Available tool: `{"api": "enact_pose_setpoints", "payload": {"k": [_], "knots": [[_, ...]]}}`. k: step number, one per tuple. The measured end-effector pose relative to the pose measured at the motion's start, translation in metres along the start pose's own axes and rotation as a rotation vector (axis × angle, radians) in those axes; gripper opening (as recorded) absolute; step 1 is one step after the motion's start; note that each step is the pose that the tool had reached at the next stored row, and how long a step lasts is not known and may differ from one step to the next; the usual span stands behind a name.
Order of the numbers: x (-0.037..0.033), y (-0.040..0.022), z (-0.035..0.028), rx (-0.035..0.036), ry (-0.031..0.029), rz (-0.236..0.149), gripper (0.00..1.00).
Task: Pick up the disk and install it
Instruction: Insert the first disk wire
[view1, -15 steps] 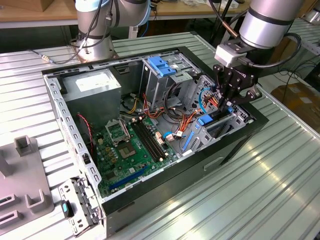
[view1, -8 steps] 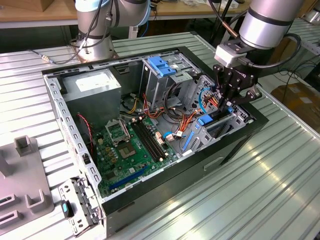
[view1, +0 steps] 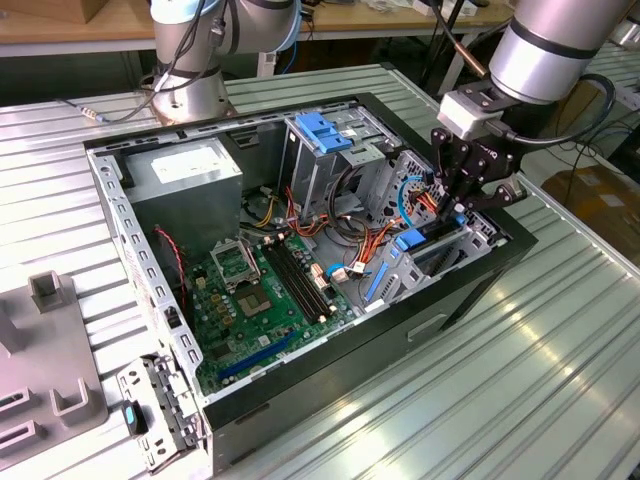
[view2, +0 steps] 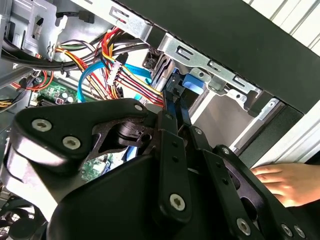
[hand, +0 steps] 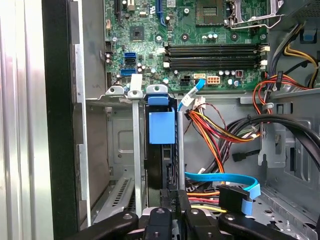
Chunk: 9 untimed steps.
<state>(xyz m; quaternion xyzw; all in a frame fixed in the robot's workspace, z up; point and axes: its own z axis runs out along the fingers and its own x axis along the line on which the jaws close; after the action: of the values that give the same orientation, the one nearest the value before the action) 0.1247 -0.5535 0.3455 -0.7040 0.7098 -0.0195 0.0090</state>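
Ribbed metal table (view1: 560, 360) carries an open computer case (view1: 420, 330) lying on its side, motherboard (view1: 265, 290) facing up; a wooden bench runs along the far side. Grey power-supply box (view1: 185, 170) sits at the case's far left in the exterior view, and a metal cage with a blue latch (view1: 325, 130) stands mid-case. The gripper (view1: 462, 205) is lowered into the drive bay (view1: 440, 255) at the exterior view's right end of the case. Its fingers (view2: 172, 107) are drawn together, clamped on the disk (hand: 161, 150), which stands on edge inside the bay slot, blue rail tab uppermost. Orange, red and blue cables (hand: 220, 145) lie just beside the bay. A person's hand (view2: 282, 182) rests near the case's outer wall in the second wrist view.
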Motion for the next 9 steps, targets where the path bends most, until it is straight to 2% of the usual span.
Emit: {"api": "enact_pose_setpoints", "payload": {"k": [9], "knots": [[-0.0001,0.0014,-0.0001,-0.0001,0.0002,0.005,0.17]]}}
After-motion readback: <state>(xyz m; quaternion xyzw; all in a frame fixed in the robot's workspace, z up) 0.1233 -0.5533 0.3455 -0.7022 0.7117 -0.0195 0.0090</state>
